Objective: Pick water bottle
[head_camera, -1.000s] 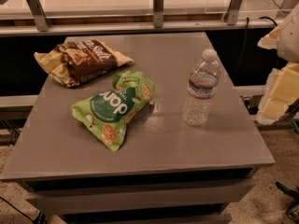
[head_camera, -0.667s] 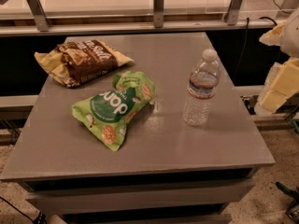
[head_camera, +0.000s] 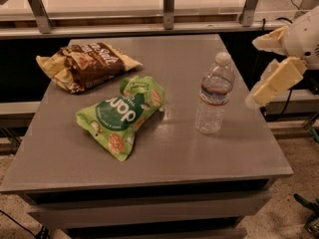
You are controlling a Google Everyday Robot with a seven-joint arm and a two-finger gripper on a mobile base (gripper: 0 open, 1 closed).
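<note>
The water bottle [head_camera: 215, 94] stands upright on the right part of the grey table [head_camera: 164, 153]. It is clear and ribbed, with a white cap and a white, red and blue label band. My gripper [head_camera: 259, 69] is at the right edge of the view, beside the table's right side and to the right of the bottle, apart from it. Its two cream fingers [head_camera: 277, 81] are spread wide and hold nothing.
A green snack bag [head_camera: 123, 115] lies at the table's middle, left of the bottle. A brown and yellow chip bag [head_camera: 84, 64] lies at the back left. A metal rail with posts [head_camera: 168, 6] runs behind the table. The floor lies below at the right.
My gripper has moved a little left, closer to the bottle. The bottle and bags have not moved.
</note>
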